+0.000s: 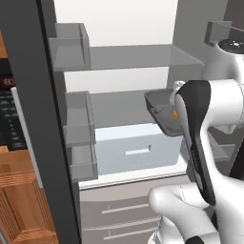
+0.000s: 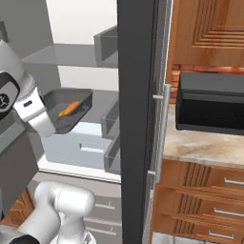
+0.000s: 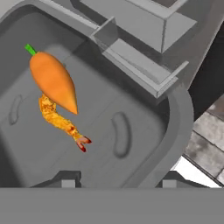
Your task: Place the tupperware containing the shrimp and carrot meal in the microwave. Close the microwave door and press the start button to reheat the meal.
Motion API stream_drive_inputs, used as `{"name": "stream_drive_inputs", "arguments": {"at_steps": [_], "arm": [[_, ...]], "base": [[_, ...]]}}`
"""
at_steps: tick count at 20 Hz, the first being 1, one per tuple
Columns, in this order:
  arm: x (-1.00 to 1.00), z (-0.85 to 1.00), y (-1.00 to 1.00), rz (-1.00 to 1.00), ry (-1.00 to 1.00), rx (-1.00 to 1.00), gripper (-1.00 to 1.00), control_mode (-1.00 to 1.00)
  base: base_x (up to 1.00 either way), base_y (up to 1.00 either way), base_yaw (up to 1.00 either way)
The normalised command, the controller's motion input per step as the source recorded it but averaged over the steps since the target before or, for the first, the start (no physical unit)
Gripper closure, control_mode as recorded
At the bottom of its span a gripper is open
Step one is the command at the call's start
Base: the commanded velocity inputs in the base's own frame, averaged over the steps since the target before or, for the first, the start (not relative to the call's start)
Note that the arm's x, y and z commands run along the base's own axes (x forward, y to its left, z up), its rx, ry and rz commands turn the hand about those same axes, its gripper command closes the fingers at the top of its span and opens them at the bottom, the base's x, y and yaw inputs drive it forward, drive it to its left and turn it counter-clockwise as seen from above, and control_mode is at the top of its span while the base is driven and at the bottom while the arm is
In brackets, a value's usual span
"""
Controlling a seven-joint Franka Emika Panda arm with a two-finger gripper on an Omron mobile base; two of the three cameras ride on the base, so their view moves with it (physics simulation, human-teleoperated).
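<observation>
The tupperware [image 3: 144, 144] is a shallow grey tub holding the shrimp and carrot meal: an orange carrot [image 3: 54, 81] with a green stub and a small shrimp [image 3: 59, 120]. My gripper [image 3: 118, 181] is shut on the tub's near rim, one fingertip [image 3: 65, 180] inside the tub and the other outside. From the base, the tupperware [image 2: 69, 110] hangs tilted in front of the open fridge's middle shelf, and the tupperware [image 1: 159, 107] is partly hidden by my arm. The microwave [image 1: 7, 112] shows as a strip of keypad and red display at the far left. The microwave door is hidden.
The fridge's left door [image 1: 35, 119] stands open with bins [image 1: 76, 119] on it. Its right door [image 2: 138, 119] also stands open. A white drawer [image 1: 138, 147] sits under the shelf. A black appliance [image 2: 209, 107] rests on the stone counter [image 2: 200, 147].
</observation>
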Motion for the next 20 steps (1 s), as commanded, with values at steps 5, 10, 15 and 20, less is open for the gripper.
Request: {"name": "stream_drive_inputs", "arguments": {"at_steps": [5, 10, 15, 20], "arm": [[0.0, 0.0, 0.0, 0.0, 0.0, 0.0, 1.0, 1.0], [0.0, 0.0, 0.0, 0.0, 0.0, 0.0, 1.0, 1.0], [0.0, 0.0, 0.0, 0.0, 0.0, 0.0, 1.0, 1.0], [0.0, 0.0, 0.0, 0.0, 0.0, 0.0, 1.0, 1.0]], "base": [[-0.53, 0.0, 0.08], [-0.66, 0.0, 0.12], [-0.72, 0.0, 0.25], [-0.63, 0.02, 0.35]]}}
